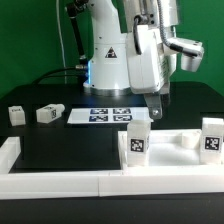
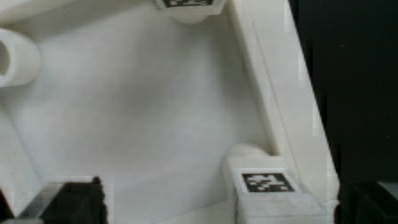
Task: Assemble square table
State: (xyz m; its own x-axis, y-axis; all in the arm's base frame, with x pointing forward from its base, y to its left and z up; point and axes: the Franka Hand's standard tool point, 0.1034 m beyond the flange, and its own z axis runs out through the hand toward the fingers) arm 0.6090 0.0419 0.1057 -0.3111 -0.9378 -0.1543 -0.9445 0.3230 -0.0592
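The white square table top (image 1: 172, 152) lies at the front right in the exterior view, against the border bars. Two tagged legs (image 1: 137, 144) (image 1: 211, 139) stand upright at its corners. Two loose white legs (image 1: 16, 114) (image 1: 50, 113) lie at the exterior view's left. My gripper (image 1: 159, 104) hangs just behind the top. In the wrist view the top (image 2: 143, 110) fills the picture, with its raised rim (image 2: 285, 90), a tagged leg (image 2: 263, 182) and a round socket (image 2: 11, 60). My gripper (image 2: 222, 205) is open and empty, its dark fingers (image 2: 71, 203) either side of the rim and that leg.
The marker board (image 1: 100, 115) lies flat in the middle, in front of the robot base. Long white border bars (image 1: 60, 181) run along the front and the exterior view's left edge (image 1: 8, 152) of the black table.
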